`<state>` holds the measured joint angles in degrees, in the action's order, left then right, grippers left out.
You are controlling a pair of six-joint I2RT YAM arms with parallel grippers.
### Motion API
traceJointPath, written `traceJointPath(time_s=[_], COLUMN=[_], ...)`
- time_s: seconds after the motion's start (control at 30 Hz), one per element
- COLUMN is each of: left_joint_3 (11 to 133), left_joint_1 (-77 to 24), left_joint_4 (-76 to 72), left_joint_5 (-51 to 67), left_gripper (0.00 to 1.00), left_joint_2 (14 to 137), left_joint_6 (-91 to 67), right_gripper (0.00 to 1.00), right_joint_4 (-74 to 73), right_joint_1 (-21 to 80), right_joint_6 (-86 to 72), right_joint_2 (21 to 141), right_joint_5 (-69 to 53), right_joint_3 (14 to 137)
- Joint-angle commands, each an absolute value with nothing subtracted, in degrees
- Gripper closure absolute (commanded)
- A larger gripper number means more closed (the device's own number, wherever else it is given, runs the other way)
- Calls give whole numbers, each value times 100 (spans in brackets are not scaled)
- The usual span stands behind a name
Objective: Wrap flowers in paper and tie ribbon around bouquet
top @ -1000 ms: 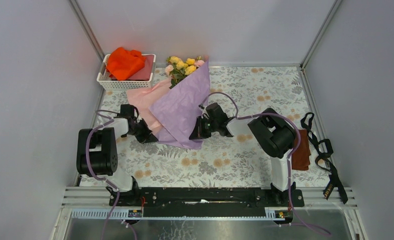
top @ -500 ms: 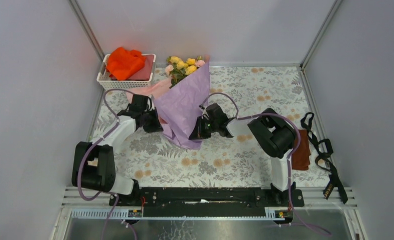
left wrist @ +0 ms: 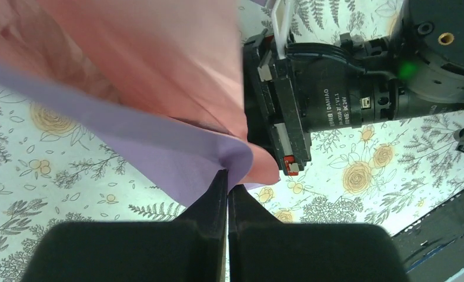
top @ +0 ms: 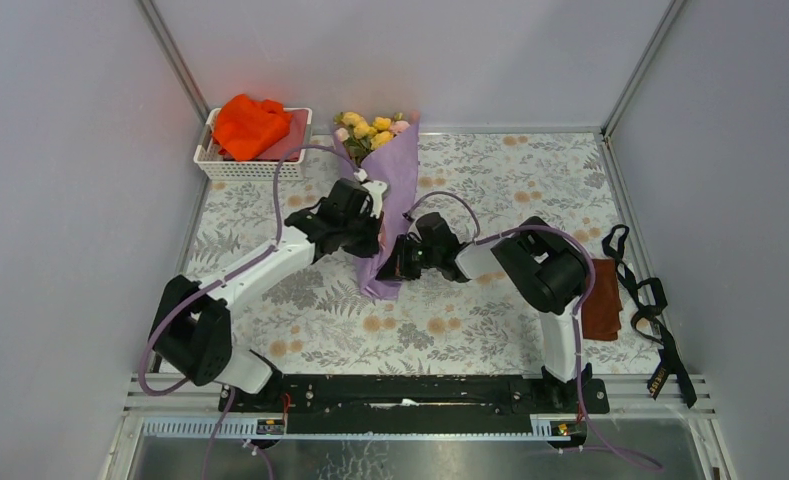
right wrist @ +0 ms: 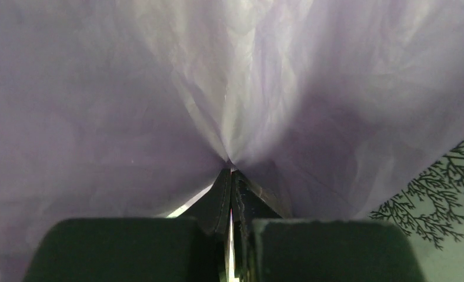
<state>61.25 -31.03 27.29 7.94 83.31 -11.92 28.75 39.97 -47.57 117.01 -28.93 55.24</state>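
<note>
Left claw [left wrist: 227, 177]: clenched, tips pinching the curled edge of the paper [left wrist: 176, 161] where the lavender sheet folds over its pink layer [left wrist: 159, 59]. Grip is right at the margin, probably so the flap can be drawn across the bundle without crushing it.

Right claw [right wrist: 230, 171]: also clenched, on lavender paper only. The sheet puckers into creases radiating from the tips. It sits low on the cone's right side. Reads as an anchor, holding the wrap steady while the other arm pulls the flap over.

From above, both claws meet at the narrow lower half of the bouquet [top: 390, 200], left claw [top: 368, 232] on its left flank, right claw [top: 395, 265] just beside it near the tail end. Cone lies on the tabletop [top: 530, 180], pointing toward the arms. The flowers [top: 370, 130] poke out at the far end, yellow and pink heads exposed.

Wrapping looks nearly closed, judging by the tight cone. Ribbon [top: 670, 350] lies well apart at the right edge, next to a brown pad [top: 603, 300], not yet tied on.

White basket [top: 255, 168] with orange cloth [top: 248, 122] sits in the far-left corner.
</note>
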Motion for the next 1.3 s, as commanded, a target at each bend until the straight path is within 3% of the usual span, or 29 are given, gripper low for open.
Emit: traceJointPath(time_s=[0.0, 0.27, 0.93, 1.1, 1.27], left_joint_3=[6297, 6456, 5223, 5221, 5164], left_joint_1=[-3243, -4338, -4357, -4306, -3998], left_joint_4=[2810, 2487, 1108, 1042, 884], left_joint_5=[591, 1070, 1037, 1070, 1126], left_gripper=[100, 100, 100, 100, 100], left_joint_2=[8596, 8934, 9707, 9654, 9483], left_joint_6=[-915, 611, 1810, 1653, 1399], right_gripper=[99, 99, 92, 83, 59], right_joint_4=[2419, 3277, 4350, 3964, 3441], right_joint_1=[4009, 3846, 3285, 2836, 2562], right_joint_6=[-4771, -5312, -6429, -5990, -4962], right_joint_2=[12100, 12200, 10304, 9855, 9771], right_joint_5=[-2536, -2969, -2669, -2807, -3763], right_joint_3=[5180, 4954, 3478, 3267, 3605])
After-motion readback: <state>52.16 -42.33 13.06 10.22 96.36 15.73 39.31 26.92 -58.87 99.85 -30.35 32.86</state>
